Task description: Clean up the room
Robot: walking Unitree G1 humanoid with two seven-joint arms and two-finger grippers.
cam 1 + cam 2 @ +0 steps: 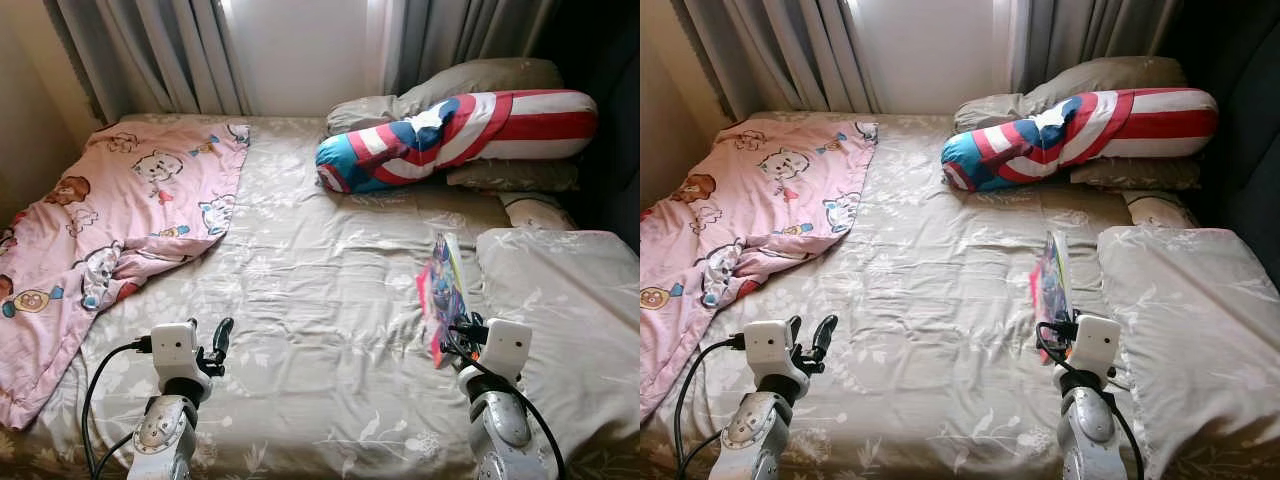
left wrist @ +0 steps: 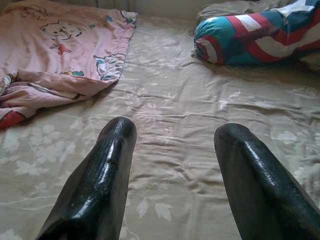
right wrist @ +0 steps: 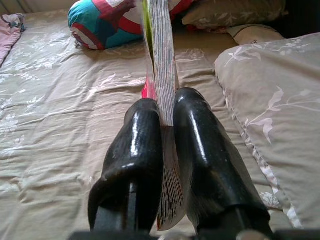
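Book (image 3: 162,65) edge-up, pinched in R tool (image 3: 167,117)

We see two silver arms, jointed metal segments, round joint caps with small dark screw holes. White boxy wrist housings, rounded corners, atop each forearm. Black cables loop from each housing down along arm. Left gripper (image 1: 222,338): two long black fingers, glossy, rounded tips. Right gripper (image 3: 167,107): same glossy black fingers (image 3: 137,150), thick, tapering, finely textured surface catching window light.
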